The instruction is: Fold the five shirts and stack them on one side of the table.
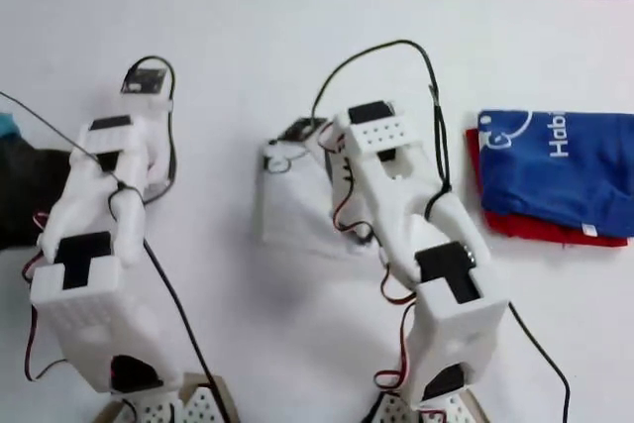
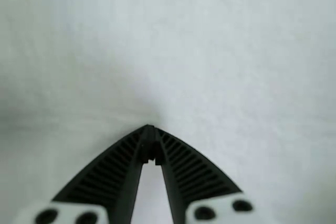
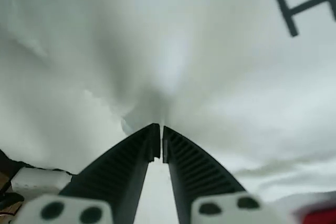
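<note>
Right gripper (image 3: 160,128) is pressing its black ribbed jaws together on a pucker of the white cotton shirt (image 1: 297,213). Creases are running in toward the tips, so it appears to be pinching cloth, probably to drag an edge over for a fold. That shirt is lying mid-table as a partly squared bundle under the right arm's reach.

Left gripper (image 2: 149,132) is pointing down at the bare white tabletop (image 1: 248,37), jaws closed on nothing and likely waiting its turn.

A folded royal-blue shirt (image 1: 565,165) is resting on a folded red shirt (image 1: 535,227) beyond the right arm, so the stack seems to be forming there. A dark garment (image 1: 25,190) is lying at the left edge, apparently not yet folded.

Writing: white lettering (image 1: 560,138) is showing on the blue shirt, cut off by the shirt's folded edge. A dark letter H (image 3: 304,6) is showing on the white shirt.
</note>
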Robot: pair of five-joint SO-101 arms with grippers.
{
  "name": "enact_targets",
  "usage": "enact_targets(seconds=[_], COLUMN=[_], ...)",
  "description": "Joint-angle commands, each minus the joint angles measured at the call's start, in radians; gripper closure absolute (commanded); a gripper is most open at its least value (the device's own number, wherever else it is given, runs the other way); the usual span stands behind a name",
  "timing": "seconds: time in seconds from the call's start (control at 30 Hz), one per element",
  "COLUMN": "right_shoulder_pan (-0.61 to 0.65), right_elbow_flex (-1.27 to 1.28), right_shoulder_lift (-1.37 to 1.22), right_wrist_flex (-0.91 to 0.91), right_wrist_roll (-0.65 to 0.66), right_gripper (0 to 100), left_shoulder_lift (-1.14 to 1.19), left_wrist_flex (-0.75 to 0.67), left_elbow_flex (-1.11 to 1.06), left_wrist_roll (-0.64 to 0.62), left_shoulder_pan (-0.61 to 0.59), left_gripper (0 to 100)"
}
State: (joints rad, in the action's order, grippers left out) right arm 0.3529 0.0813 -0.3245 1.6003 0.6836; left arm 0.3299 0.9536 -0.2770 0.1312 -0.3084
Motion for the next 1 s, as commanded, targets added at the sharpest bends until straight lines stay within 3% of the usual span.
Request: enact_targets(seconds=[0.0,0.13,0.33,0.5,0.7,0.97], right_shoulder_pan=[-0.059,-0.168,-0.259,-0.220,-0.211,-0.274], right_elbow_flex=[-0.020,-0.021,-0.021,-0.021,-0.021,-0.100], right_shoulder_lift=[0.036,0.130,0.140,0.140,0.140,-0.033], right_wrist_flex=[0.007,-0.183,-0.449,-0.510,-0.587,-0.595], right_wrist_roll=[0.020,-0.006,-0.279,-0.282,-0.281,-0.279], right_gripper=[97.8,97.8,92.7,76.4,83.0,83.7], left_shoulder_lift=[0.002,0.002,0.002,0.002,0.002,0.002], left_wrist_flex=[-0.005,-0.005,-0.005,-0.005,-0.005,-0.005], left_elbow_flex=[0.035,0.035,0.035,0.035,0.035,0.035], left_wrist_roll=[0.011,0.011,0.011,0.011,0.011,0.011], left_shoulder_pan=[0.009,0.009,0.009,0.009,0.009,0.009], left_gripper=[97,97,97,97,97,97])
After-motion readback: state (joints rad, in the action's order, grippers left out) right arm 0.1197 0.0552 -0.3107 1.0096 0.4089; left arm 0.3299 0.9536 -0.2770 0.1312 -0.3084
